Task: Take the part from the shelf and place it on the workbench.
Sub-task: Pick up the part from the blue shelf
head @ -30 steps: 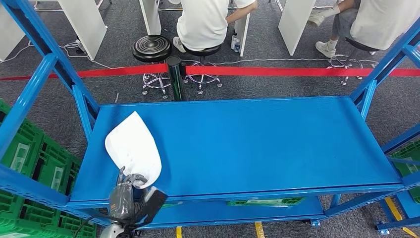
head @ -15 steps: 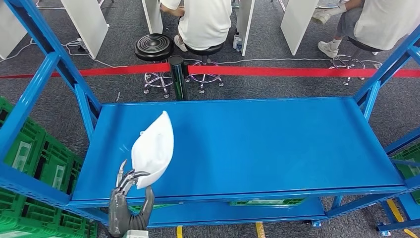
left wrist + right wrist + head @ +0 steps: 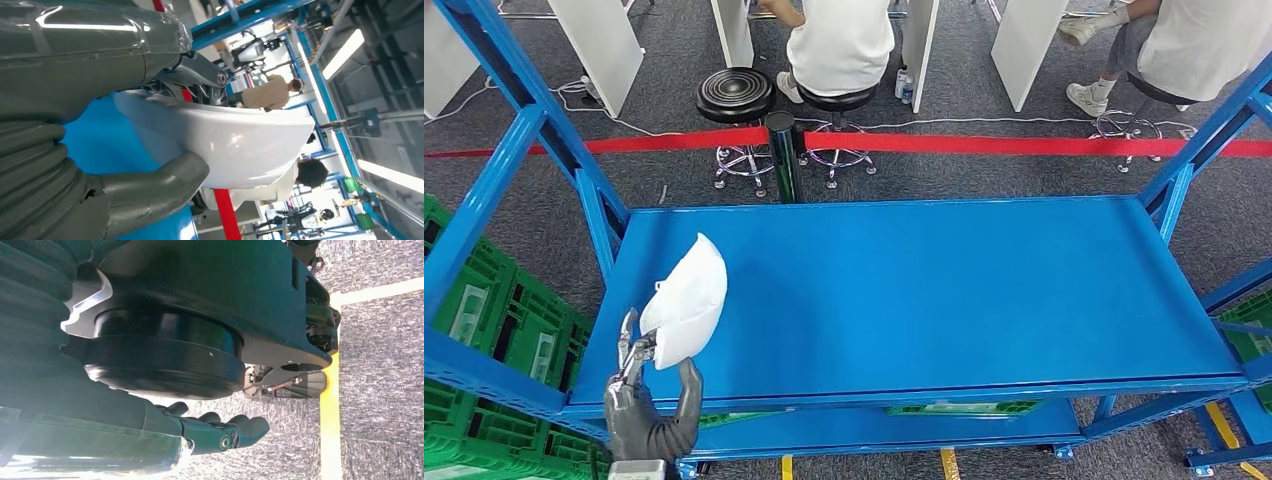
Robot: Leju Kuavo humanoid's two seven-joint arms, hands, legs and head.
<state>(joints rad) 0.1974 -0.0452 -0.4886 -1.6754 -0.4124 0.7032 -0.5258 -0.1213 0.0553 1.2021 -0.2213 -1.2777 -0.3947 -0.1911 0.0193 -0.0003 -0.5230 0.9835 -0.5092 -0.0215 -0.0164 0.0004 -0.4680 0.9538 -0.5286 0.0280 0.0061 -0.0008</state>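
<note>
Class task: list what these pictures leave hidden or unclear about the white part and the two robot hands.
- White part: its lower edge, head view, is covered by the left robot hand.
- Right robot hand: right wrist view, partly behind the robot's dark body parts; open or shut is unclear.
- Lower shelf: contents cut off by the blue shelf.

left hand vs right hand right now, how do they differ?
The left hand grips the white part; the right hand holds nothing. The left hand is raised at the blue shelf's front edge; the right hand hangs over grey carpet. Both have dark fingers.
</note>
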